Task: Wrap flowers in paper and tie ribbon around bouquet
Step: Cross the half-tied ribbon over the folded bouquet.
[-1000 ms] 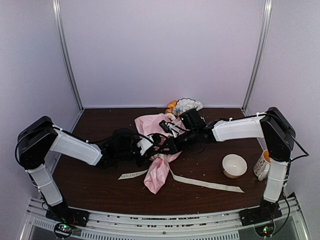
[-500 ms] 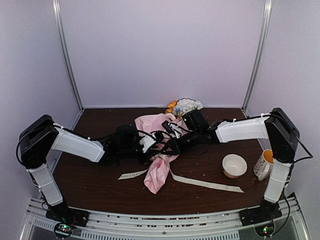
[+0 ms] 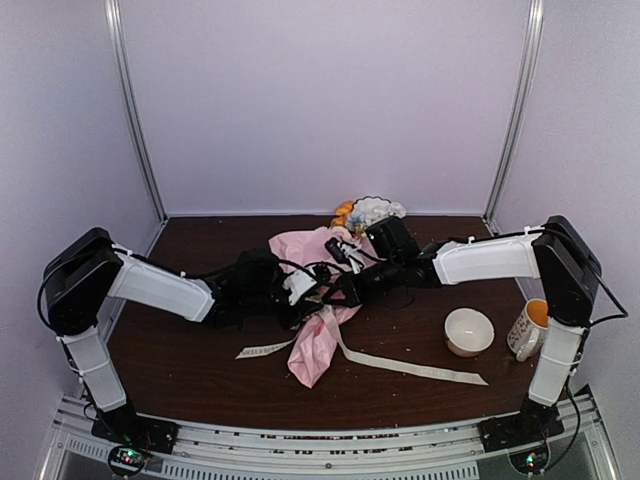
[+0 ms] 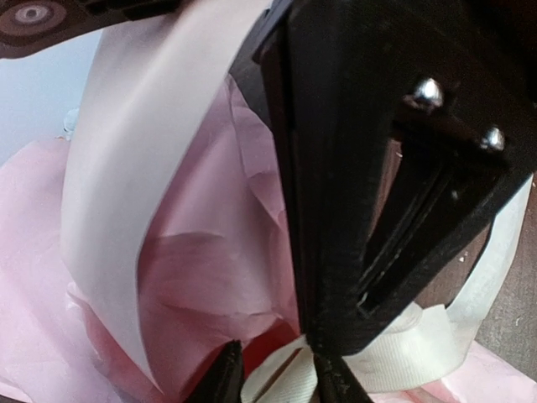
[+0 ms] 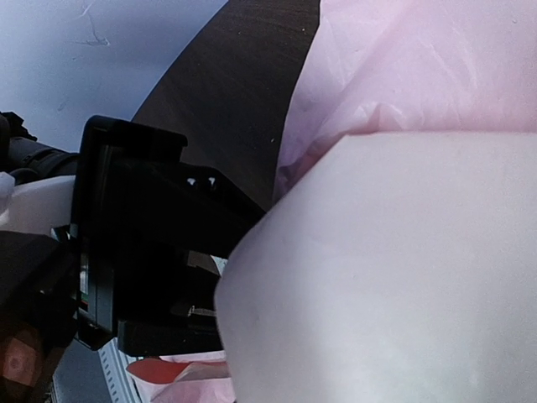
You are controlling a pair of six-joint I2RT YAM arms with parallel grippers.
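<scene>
The ribbon point(image 3: 410, 366) has its long strand trailing off toward the near right.
Left tool point(image 4: 275, 379) stands apart around ribbon on the pink paper point(image 4: 210, 277), mid-tabletop point(image 3: 200, 360); right tool point(image 3: 337, 292) is closed, its catch hidden.

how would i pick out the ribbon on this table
On the dark brown table, find the pink paper bundle at the centre. The ribbon trails from it toward the near right, past the white bowl: the only long, flat cream strip.
</scene>
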